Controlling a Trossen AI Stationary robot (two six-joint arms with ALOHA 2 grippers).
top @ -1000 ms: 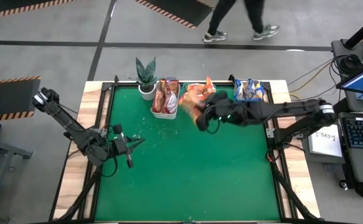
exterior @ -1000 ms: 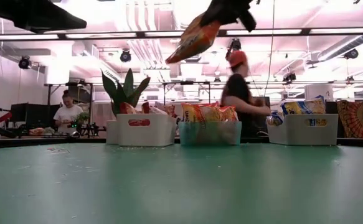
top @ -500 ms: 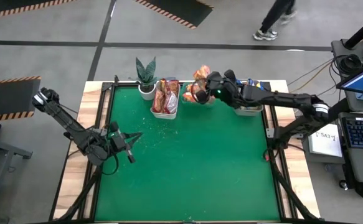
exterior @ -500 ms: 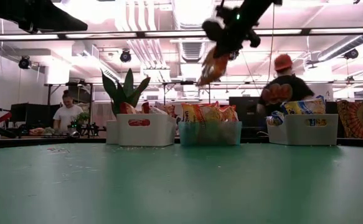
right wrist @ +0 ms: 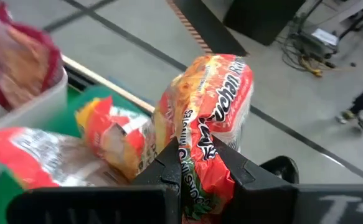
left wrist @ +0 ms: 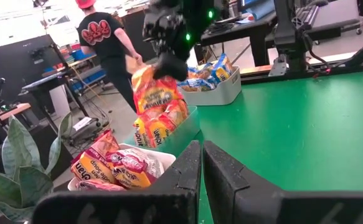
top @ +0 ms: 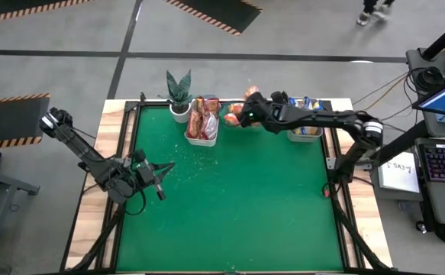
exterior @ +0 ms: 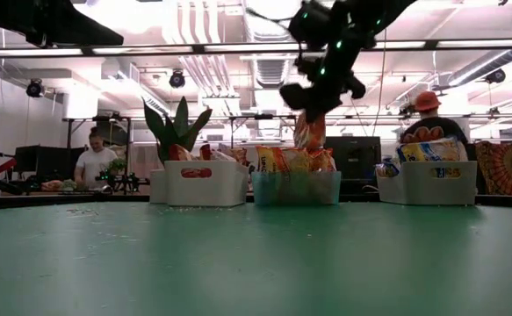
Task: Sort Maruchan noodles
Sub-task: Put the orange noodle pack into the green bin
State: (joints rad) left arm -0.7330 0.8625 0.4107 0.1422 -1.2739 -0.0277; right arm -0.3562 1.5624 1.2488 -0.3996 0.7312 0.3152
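Observation:
My right gripper (top: 246, 114) reaches over the teal middle bin (exterior: 295, 189) at the table's far edge, shut on an orange-yellow Maruchan packet (exterior: 309, 132) (right wrist: 211, 102) (left wrist: 151, 87). Several more orange packets (exterior: 282, 161) stand in that bin. The white bin (top: 202, 122) to its left holds red-brown packets; the white bin (top: 306, 116) to its right holds blue-marked ones. My left gripper (top: 161, 182) waits shut above the table's left side, touching nothing; the left wrist view shows its fingers (left wrist: 201, 171) together. My right gripper pinches the orange packet between its two fingers (right wrist: 169, 168) at one crinkled end (right wrist: 198, 149), coming from above. The packet hangs upright below the fingers over the teal bin. Whether its lower end (exterior: 309, 147) touches the packets in the bin I cannot tell.
A potted plant (top: 179, 93) stands at the far left corner beside the white bin. The green table top (top: 230, 206) stretches toward the near edge. People (exterior: 424, 118) stand and walk in the room beyond the table.
My right gripper has carried the orange packet from above the table in front of the bins toward the far edge, to over the teal bin. The packet, tilted before, now hangs upright and lower, just above the packets in the bin. A person has walked across behind.

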